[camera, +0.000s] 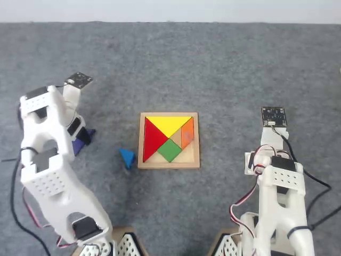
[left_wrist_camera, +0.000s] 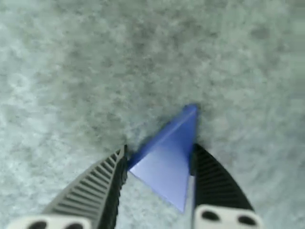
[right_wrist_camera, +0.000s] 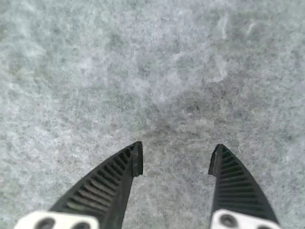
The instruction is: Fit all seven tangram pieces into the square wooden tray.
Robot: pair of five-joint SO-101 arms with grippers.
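Left gripper (left_wrist_camera: 160,151) pinches dark blue triangular piece (left_wrist_camera: 167,162), well left of square wooden tray (camera: 169,166). Tray holds yellow triangle (camera: 168,125), red triangle (camera: 153,140), green square (camera: 170,150) and orange piece (camera: 187,133). Small light blue triangle (camera: 127,156) lies on grey felt mat (camera: 224,64) just left of tray. Right gripper (right_wrist_camera: 178,149) spread over mat.

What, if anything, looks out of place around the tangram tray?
Two pieces sit outside the wooden tray: a blue triangle lies on the carpet just left of it, and the left gripper, farther left, is shut on a darker blue piece. One tray corner is bare wood. Nothing looks damaged.
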